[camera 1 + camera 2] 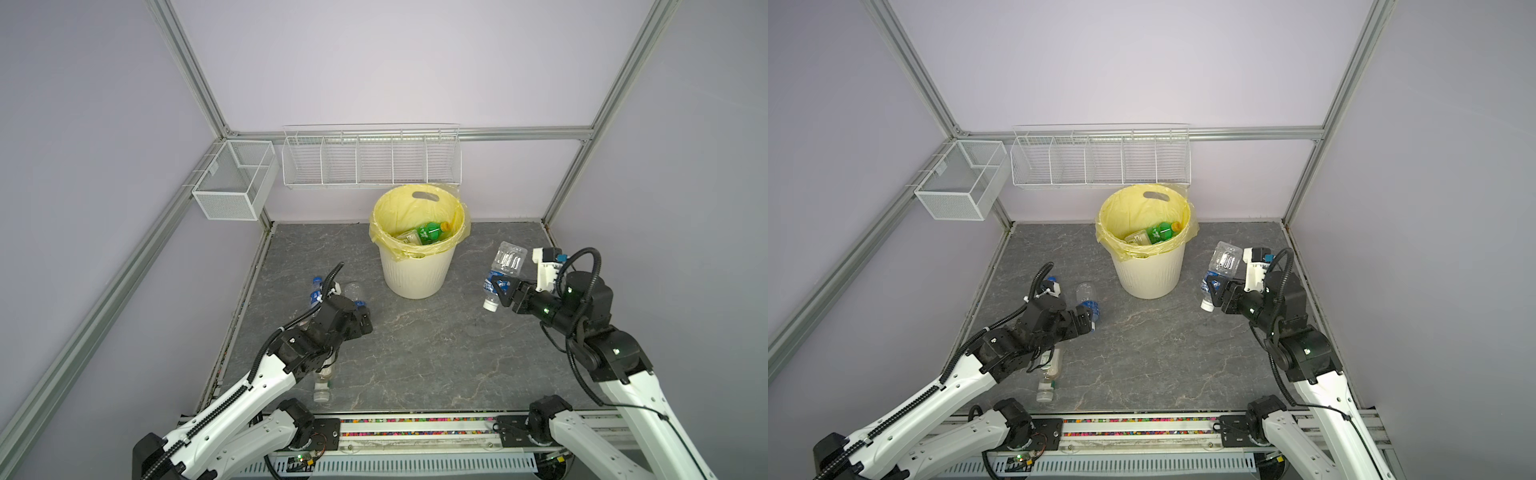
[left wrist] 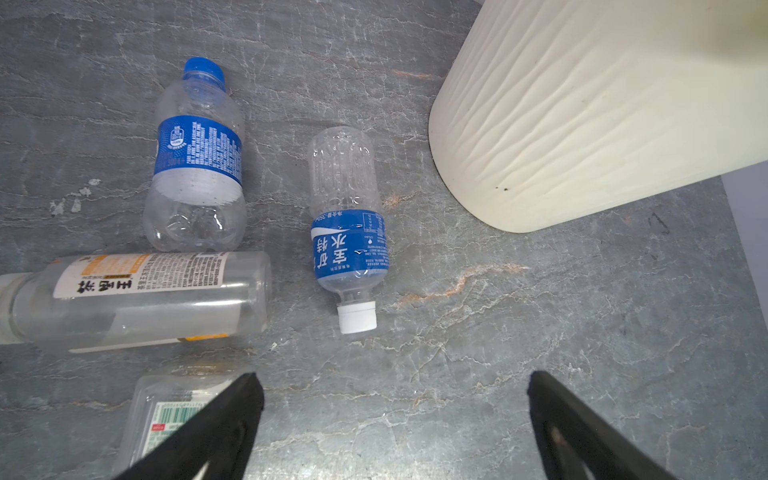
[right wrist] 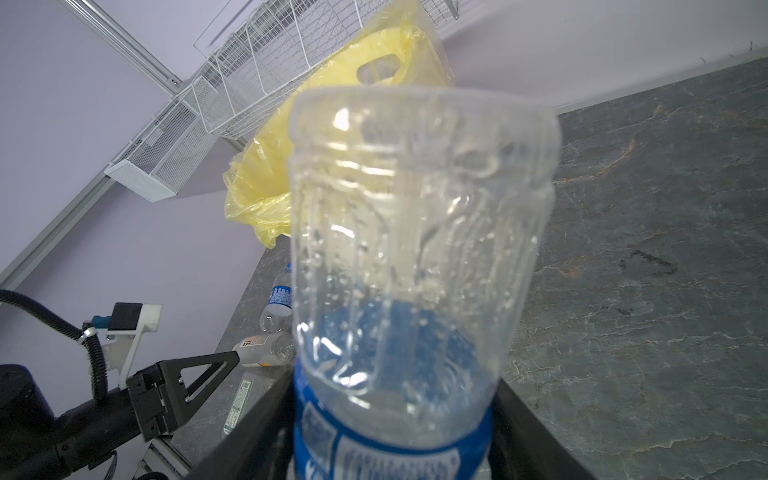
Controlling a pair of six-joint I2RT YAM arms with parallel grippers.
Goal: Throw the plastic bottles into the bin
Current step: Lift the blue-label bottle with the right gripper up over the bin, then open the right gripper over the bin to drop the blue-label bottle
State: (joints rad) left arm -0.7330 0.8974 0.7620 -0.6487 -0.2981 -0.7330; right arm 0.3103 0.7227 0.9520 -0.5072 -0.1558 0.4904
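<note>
Clear bottle [image 1: 503,270] hangs cap-down, clamped in right claw [image 1: 500,288]; left claw [image 2: 395,377] gapes over floor bottles [image 2: 348,224].

Lab test cell, aluminium frame [image 1: 523,134], plain walls [image 1: 395,62]

Lighting: bright, even, diffuse from above; shadows were soft and faint around the bin [image 1: 417,274]. Top views: sharp throughout. Right wrist view: held bottle [image 3: 415,249] sat close to the lens, blurred; desk [image 3: 644,291] behind was crisp.
</note>
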